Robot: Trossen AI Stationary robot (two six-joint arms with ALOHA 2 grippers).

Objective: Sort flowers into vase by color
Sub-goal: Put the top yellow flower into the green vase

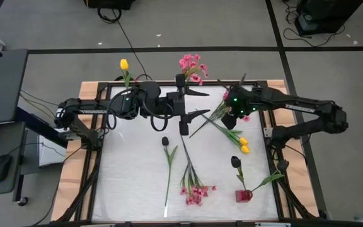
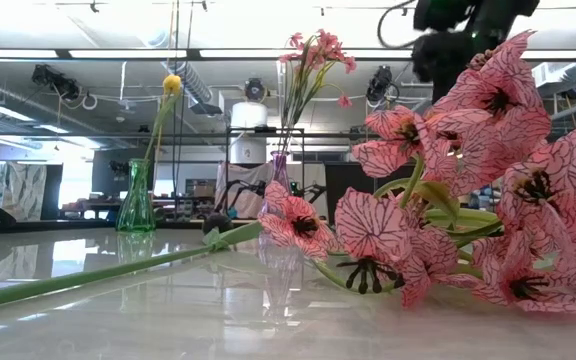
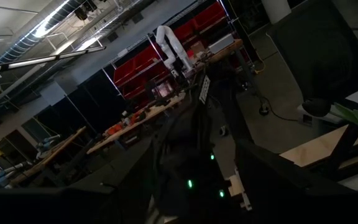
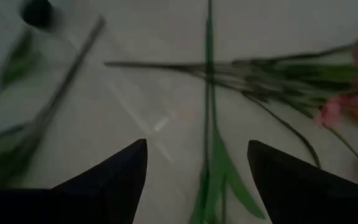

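Note:
Loose flowers lie flat on the white table [image 1: 131,189]: a dark tulip [image 1: 166,142], a pink spray [image 1: 195,192], yellow tulips [image 1: 242,145] and a pink spray [image 4: 353,93] under my right arm. A yellow flower [image 1: 124,64] stands in a green vase [image 2: 136,200], and pink blossoms [image 1: 192,68] stand in a clear vase [image 2: 280,170] at the far edge. My right gripper [image 4: 197,146] points steeply down, open, above a green stem [image 4: 210,124] without touching it. My left gripper [image 1: 200,103] is held level at the table's far middle, open and with nothing in it.
A small red vase [image 1: 243,195] stands near the front right with a dark tulip [image 1: 235,162] beside or in it. Wooden strips [image 1: 74,164] edge the table. Bare white surface lies at the near left.

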